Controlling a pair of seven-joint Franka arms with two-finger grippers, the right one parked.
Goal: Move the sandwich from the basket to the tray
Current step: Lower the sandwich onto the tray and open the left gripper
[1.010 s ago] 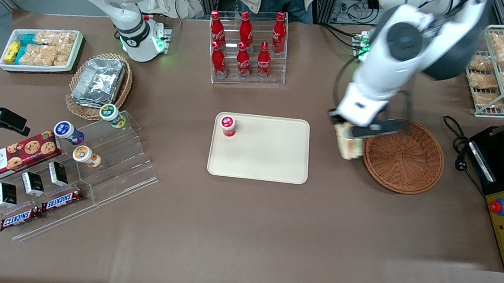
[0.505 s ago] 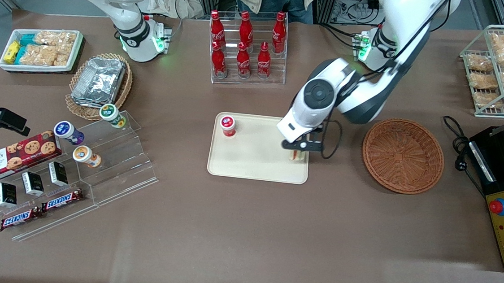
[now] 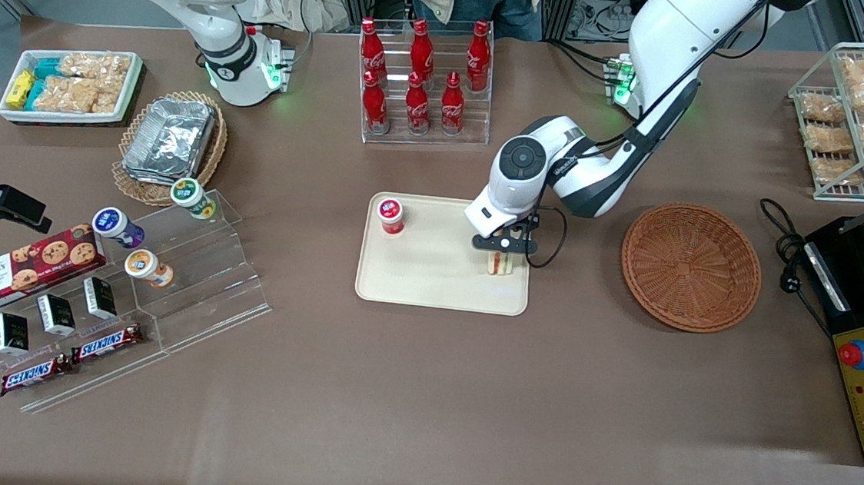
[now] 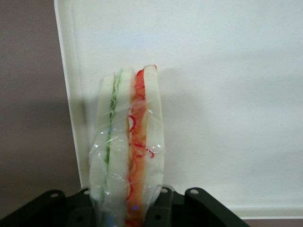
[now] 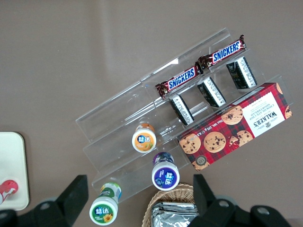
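The black two-finger gripper (image 3: 503,254) of the white left arm hangs low over the flat cream-beige rectangular plastic tray (image 3: 429,285), near the tray's edge toward the working arm's end of the table. It is clenched on the small triangular sandwich (image 4: 127,146) of pale white bread with green and orange-red filling, wrapped in clear film. The sandwich stands on edge between the fingers, over the tray's surface. A small red-capped cup (image 3: 390,215) stands on the tray at 9 o'clock from the gripper. The round reddish-brown woven wicker basket (image 3: 691,267) lies at 3 o'clock, apart from the tray.
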